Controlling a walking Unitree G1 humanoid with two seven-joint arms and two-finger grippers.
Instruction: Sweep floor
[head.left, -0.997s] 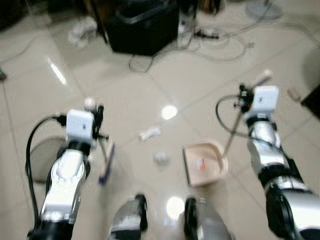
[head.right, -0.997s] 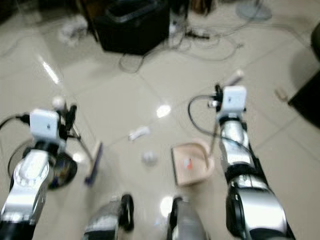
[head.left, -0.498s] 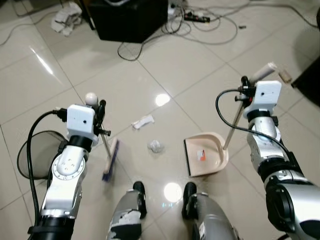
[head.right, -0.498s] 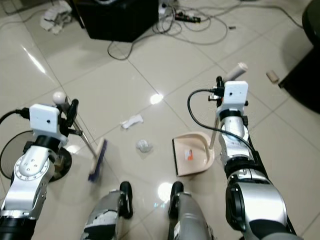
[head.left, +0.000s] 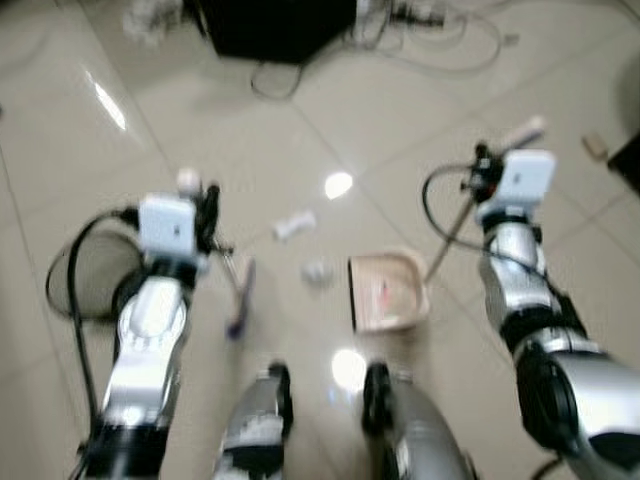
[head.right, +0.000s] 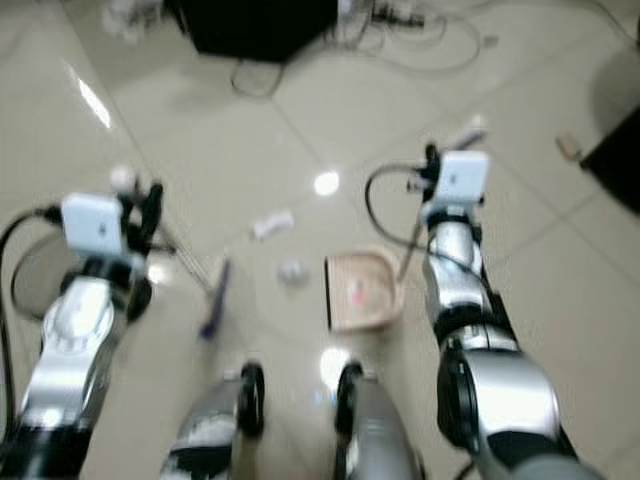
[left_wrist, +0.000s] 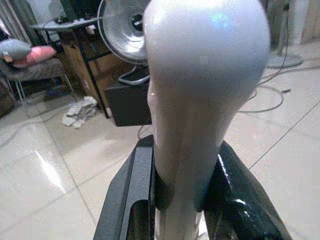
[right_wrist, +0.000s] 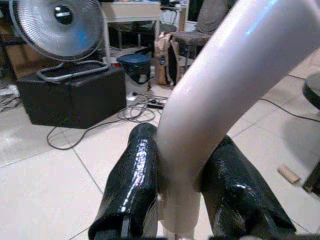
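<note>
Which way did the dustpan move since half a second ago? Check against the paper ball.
Yes. The dustpan slid toward the robot's left, closing on the paper ball; the gap between them is narrower, despite blur.

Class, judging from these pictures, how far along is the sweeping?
Done: left pincer grips the broom; right pincer grips the dustpan, which sits on the floor. In hand: lining up. Left: the paper ball and scrap still lie outside the pan.
</note>
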